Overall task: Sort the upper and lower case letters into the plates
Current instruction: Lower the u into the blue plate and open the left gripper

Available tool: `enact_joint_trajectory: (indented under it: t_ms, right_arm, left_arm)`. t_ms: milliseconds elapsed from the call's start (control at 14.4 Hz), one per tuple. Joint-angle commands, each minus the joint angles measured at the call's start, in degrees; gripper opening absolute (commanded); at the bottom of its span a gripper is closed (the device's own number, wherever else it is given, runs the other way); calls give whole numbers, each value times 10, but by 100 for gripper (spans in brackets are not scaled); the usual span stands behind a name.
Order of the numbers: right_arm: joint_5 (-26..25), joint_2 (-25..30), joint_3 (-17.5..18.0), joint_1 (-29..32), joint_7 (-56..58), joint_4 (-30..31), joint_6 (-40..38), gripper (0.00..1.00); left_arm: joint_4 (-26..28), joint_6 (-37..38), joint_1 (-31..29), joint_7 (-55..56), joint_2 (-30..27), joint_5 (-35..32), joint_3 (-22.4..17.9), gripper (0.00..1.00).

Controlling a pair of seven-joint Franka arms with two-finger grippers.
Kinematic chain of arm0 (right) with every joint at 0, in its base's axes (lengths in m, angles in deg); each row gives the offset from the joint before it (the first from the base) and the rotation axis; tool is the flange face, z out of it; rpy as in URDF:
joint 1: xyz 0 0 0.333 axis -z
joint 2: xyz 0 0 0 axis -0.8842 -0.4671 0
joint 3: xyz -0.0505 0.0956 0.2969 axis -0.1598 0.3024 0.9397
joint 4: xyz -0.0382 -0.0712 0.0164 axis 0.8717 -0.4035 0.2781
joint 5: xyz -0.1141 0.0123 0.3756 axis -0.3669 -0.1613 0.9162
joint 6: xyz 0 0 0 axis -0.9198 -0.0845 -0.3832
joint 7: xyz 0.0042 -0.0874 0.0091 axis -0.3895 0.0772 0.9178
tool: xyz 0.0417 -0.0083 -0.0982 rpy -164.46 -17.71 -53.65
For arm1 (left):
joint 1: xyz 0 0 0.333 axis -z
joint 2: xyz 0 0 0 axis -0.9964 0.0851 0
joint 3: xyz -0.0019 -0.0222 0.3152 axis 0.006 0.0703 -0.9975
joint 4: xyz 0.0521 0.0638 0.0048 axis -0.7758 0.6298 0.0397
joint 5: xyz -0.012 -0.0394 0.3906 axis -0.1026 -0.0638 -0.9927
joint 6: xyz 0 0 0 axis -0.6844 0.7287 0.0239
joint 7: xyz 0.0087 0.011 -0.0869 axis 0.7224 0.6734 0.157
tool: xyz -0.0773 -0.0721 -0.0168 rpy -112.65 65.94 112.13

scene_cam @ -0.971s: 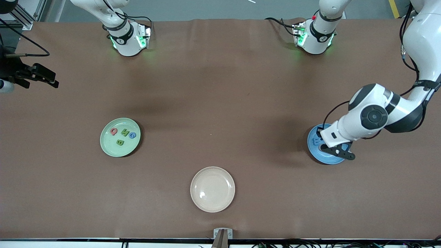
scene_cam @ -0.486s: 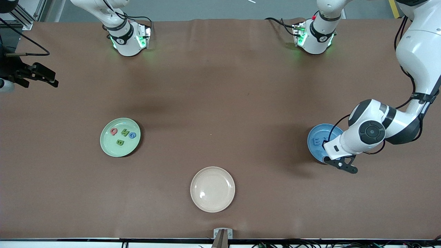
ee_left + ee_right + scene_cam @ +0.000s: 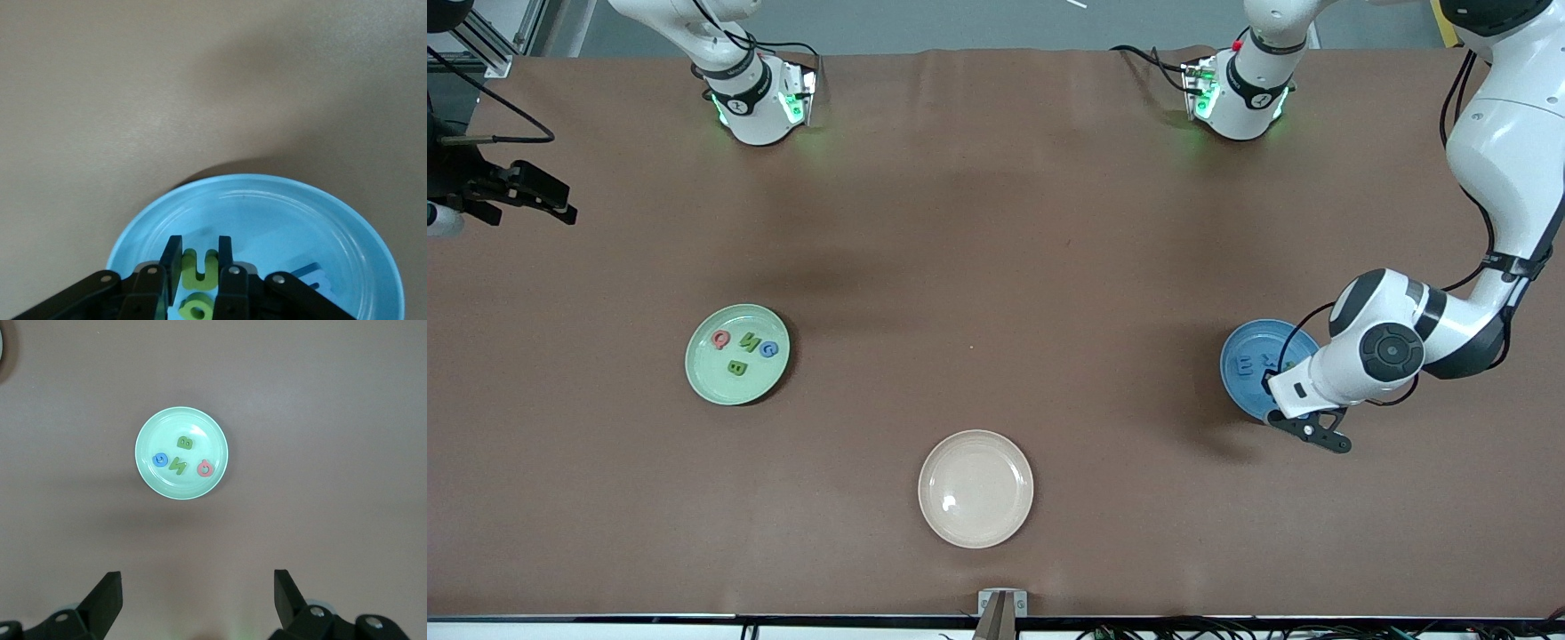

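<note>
Plates for the sorting sit well apart: the blue plate (image 3: 1249, 367) toward the left arm's end of the table (image 3: 996, 267), the mint green plate (image 3: 737, 354) toward the right arm's end. Over the blue plate's edge nearest the front camera hangs the left claw (image 3: 1309, 430), its fingers (image 3: 171, 261) drawn together with a green letter clamped between them; in the left wrist view that letter (image 3: 198, 267) is seen between the fingertips, a second green piece (image 3: 195, 307) just beside it, and a blue letter (image 3: 313, 279) near them. Both plates are round, shallow and plain, lying flat with rims up, so neither has a long axis or a pointing direction. The mint green plate holds four letters: a red one (image 3: 721, 339), a green one (image 3: 749, 343), a blue one (image 3: 769, 349) and a green B (image 3: 736, 367). The right claw (image 3: 197, 595) waits high above the table, fingers wide apart and empty, looking down on that plate. A cream plate (image 3: 975, 488) lies nearer the front camera, between the two.
</note>
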Motion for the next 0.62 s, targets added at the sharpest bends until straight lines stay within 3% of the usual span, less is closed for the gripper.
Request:
enact_joint_trajectory:
  t_ms: [0,486,555]
  right_arm:
    - [-1,20,0,8,-12,19,-3,100]
    - [13,20,0,7,-12,18,-3,100]
    - [12,20,0,7,-11,19,-4,100]
  left_arm:
    - [8,-19,2,15,9,-4,1,9]
    - [20,-32,2,34,8,-8,0,12]
    - [18,-31,2,34,7,-8,0,26]
